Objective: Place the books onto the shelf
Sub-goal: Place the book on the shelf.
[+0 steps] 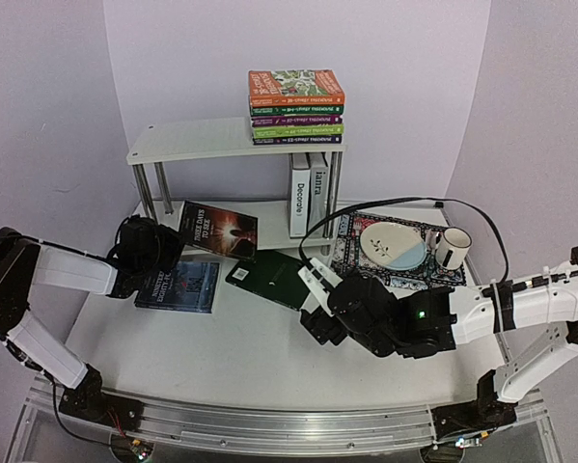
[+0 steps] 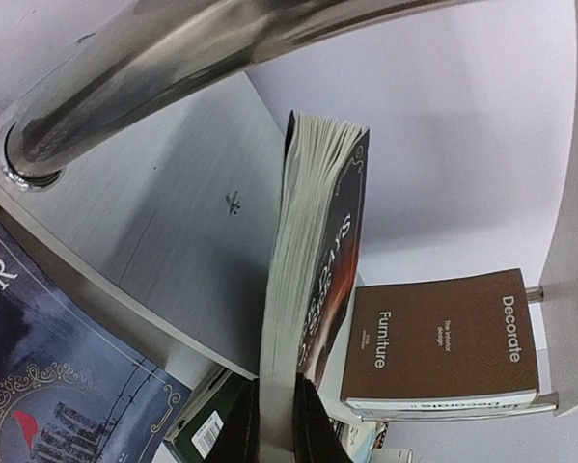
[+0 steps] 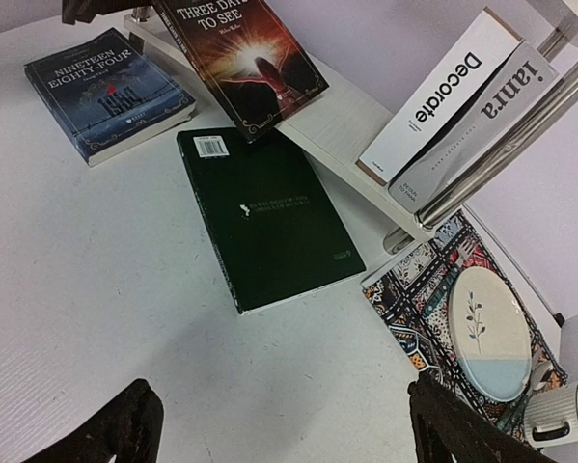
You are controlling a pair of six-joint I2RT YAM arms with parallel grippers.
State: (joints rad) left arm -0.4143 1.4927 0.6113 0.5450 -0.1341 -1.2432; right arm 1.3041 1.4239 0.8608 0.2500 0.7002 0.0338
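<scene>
The white shelf carries a stack of colourful books on its top board. "Decorate" and "ianra" stand upright on the lower board. My left gripper is shut on the page edge of a dark book, held tilted at the lower board's front edge. On the table lie a blue book and a dark green book. My right gripper hovers open and empty just near of the green book.
A patterned mat lies right of the shelf with a plate and a striped mug on it. A black cable arches over them. A chrome shelf leg stands close to the left wrist.
</scene>
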